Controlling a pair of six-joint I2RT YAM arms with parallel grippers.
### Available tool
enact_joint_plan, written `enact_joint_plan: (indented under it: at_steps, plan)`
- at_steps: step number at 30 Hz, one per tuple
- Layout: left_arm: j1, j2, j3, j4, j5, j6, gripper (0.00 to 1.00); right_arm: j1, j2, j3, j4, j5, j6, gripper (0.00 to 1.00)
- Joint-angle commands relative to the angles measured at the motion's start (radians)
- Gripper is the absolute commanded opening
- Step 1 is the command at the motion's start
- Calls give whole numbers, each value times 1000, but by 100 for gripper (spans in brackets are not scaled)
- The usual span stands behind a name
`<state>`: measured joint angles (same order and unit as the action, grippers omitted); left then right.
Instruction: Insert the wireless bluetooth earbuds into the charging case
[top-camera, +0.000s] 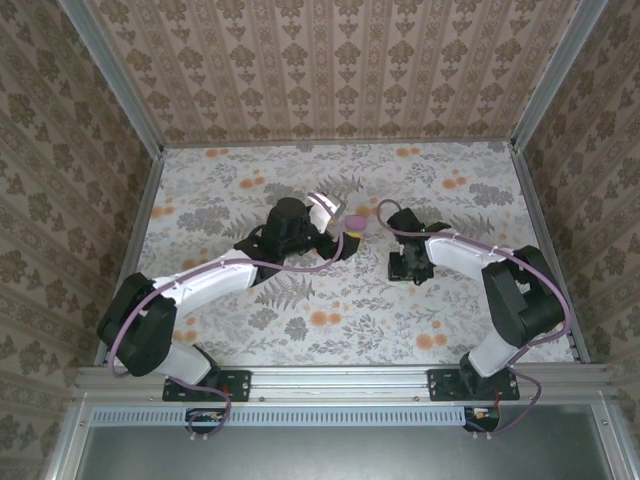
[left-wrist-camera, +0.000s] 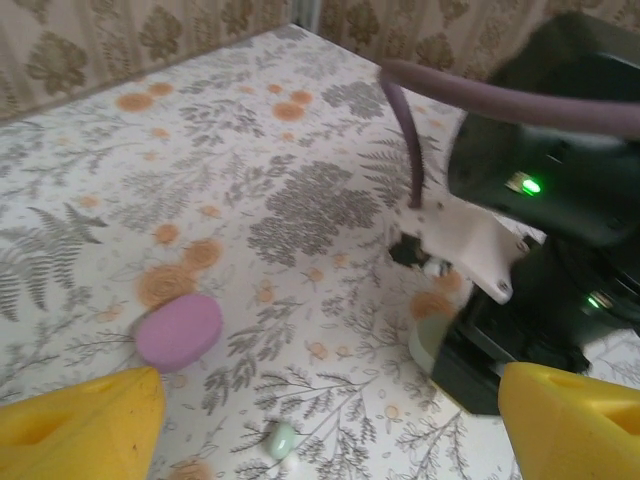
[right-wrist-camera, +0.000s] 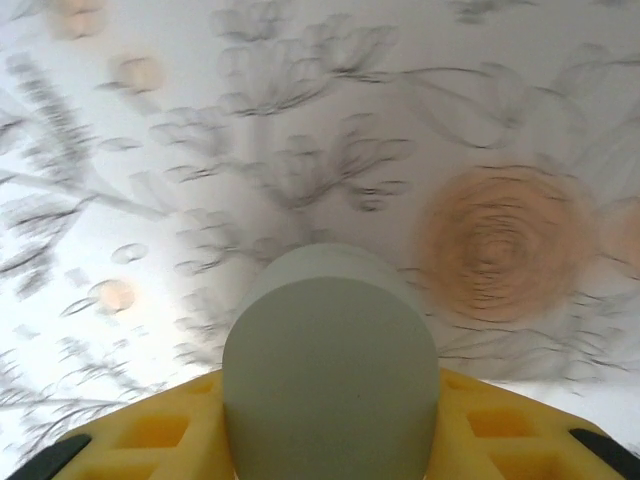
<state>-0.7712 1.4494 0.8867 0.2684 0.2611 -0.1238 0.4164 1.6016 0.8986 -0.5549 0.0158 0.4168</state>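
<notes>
The pink charging case (left-wrist-camera: 178, 330) lies closed on the flowered table (left-wrist-camera: 300, 120), just ahead of one fingertip of the left gripper (left-wrist-camera: 330, 390), whose jaws stand wide apart, holding nothing. Off to the side, the right gripper (right-wrist-camera: 330, 385) has its jaws pressed against both sides of a pale grey-green rounded object (right-wrist-camera: 330, 330).

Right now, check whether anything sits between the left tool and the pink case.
Nothing visible does. The case lies on bare table just ahead of the open left tool. An earbud lies beside that path, and the right tool, gripping a pale round piece, stands off to the side.
</notes>
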Motion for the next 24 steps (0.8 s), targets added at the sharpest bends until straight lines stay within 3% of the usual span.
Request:
enact_joint_plan:
  at_steps: [1,7,14,18,24]
  plan:
    - [41,-49,-30,5,-50,-70,87,13,-124,-68,142,-134,-124,42]
    - [126,-94,-42,-24,43,-214,84,24,-400,-203,387,-255,-319,39]
    - [141,-117,-2,-40,198,-289,84,26,-630,-330,599,-439,-598,39]
    - [134,-118,37,-57,295,-321,83,26,-664,-302,563,-503,-706,39]
    - [94,-109,110,-168,374,-333,83,27,-649,-258,534,-533,-737,39]
